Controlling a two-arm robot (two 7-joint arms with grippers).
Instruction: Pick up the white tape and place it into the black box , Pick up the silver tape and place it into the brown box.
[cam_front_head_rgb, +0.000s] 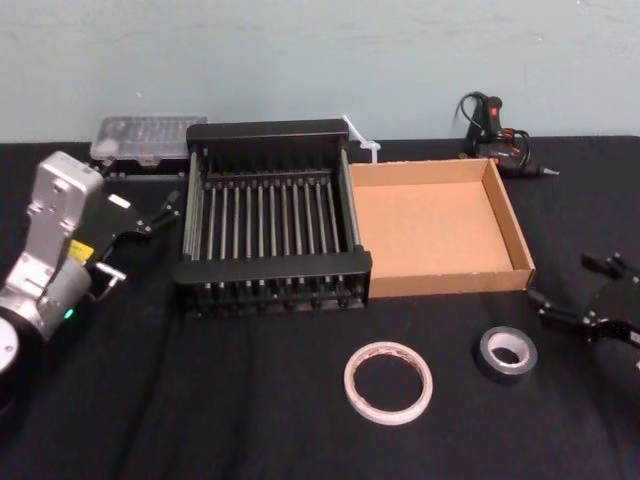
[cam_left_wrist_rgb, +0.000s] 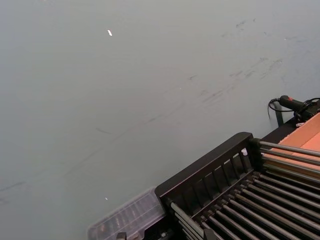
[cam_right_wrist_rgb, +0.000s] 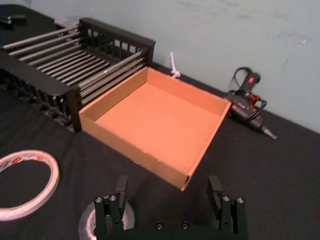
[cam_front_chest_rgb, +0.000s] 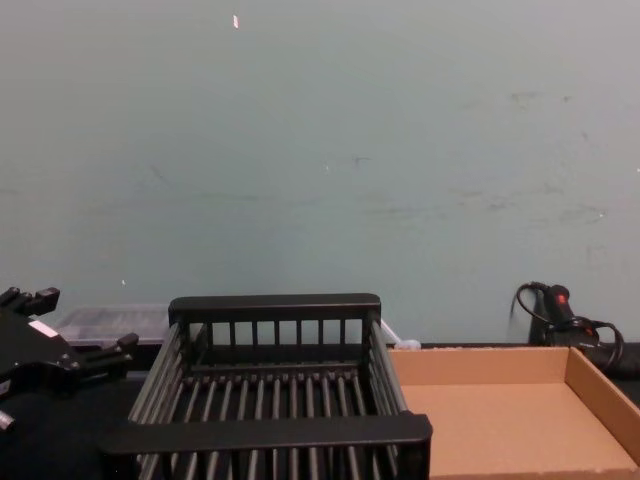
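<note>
The white tape (cam_front_head_rgb: 388, 382) lies flat on the black cloth in front of the boxes; its edge also appears in the right wrist view (cam_right_wrist_rgb: 25, 182). To its right lies the silver tape (cam_front_head_rgb: 507, 353), partly hidden behind a finger (cam_right_wrist_rgb: 87, 225). My right gripper (cam_front_head_rgb: 580, 292) hovers open just right of the silver tape, empty (cam_right_wrist_rgb: 168, 192). The black box (cam_front_head_rgb: 268, 131) stands at centre, with the brown box (cam_front_head_rgb: 432, 230) touching its right side. My left gripper (cam_front_head_rgb: 165, 212) is open and empty beside the black box's left wall (cam_front_chest_rgb: 75, 325).
A clear plastic case (cam_front_head_rgb: 148, 138) sits behind the black box at the back left. A black and red glue gun (cam_front_head_rgb: 495, 135) with its cable lies behind the brown box. A small white item (cam_front_head_rgb: 362, 140) rests by the crate's back right corner. A green wall closes the back.
</note>
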